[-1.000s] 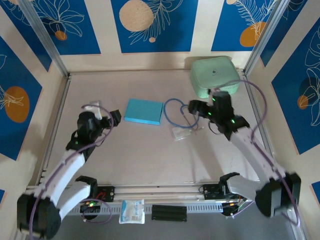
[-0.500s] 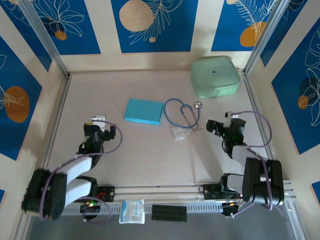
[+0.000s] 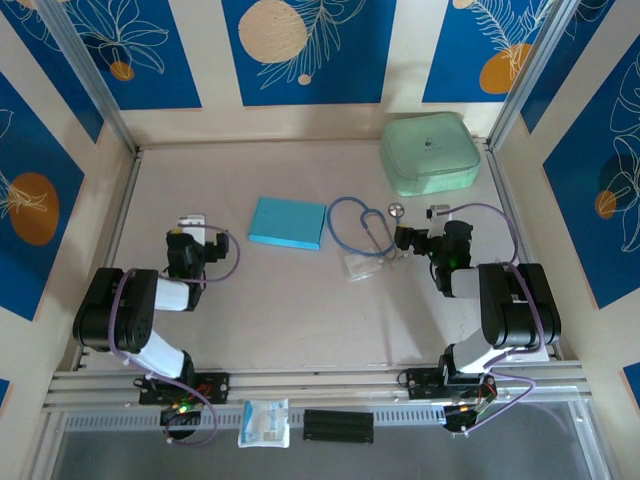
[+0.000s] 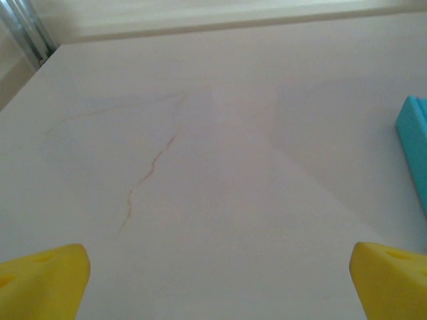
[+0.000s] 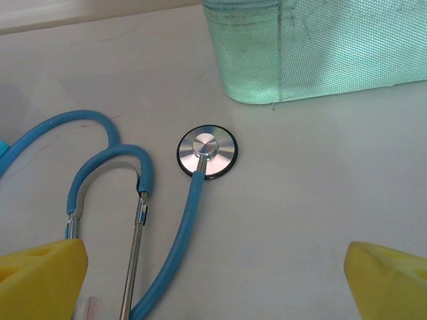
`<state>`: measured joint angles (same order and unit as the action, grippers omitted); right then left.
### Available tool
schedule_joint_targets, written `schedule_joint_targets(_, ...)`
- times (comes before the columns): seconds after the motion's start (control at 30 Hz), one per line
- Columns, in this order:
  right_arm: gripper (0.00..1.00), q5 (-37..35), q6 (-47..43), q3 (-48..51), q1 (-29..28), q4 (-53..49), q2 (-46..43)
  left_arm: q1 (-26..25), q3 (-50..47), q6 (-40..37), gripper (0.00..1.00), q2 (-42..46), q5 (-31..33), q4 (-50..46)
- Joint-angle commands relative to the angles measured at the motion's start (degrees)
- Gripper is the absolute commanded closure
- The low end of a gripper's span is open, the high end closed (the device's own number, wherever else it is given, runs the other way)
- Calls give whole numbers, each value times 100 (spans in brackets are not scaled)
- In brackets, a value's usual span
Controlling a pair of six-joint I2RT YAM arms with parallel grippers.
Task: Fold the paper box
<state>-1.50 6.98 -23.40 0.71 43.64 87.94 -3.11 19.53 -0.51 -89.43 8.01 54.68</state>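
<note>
From my station the pale tabletop (image 3: 300,320) carries, biggest first, the mint-green case (image 3: 430,153) in its far right corner. Next is the paper box (image 3: 288,222), a flat sky-blue rectangle left of centre and towards the far edge. It looks to me already closed into its folded form. Its long axis runs roughly left to right, slightly skewed. Just to its right lies a blue stethoscope (image 3: 365,228), its chest piece towards the case. The left gripper (image 3: 197,238) sits near the left edge, facing the far edge, jaws spread wide with nothing between them. The box lies to its right and a little farther in, with bare table between. The right gripper (image 3: 420,236) is equally wide open and empty, with the stethoscope between it and the box. So I judge the left arm the nearer and the one with the clearer way in. A clear packet (image 3: 362,266) lies by the stethoscope tubing, and a white-and-blue packet (image 3: 264,422) rests on the near rail. I can read no writing: the case's emblem and the packet's print are too small.
</note>
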Motion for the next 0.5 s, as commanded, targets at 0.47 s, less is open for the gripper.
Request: schedule_joint_targets(0.47,1,-78,-147,-53,-26,221,-81,37,37,43,1,-13,-237,210)
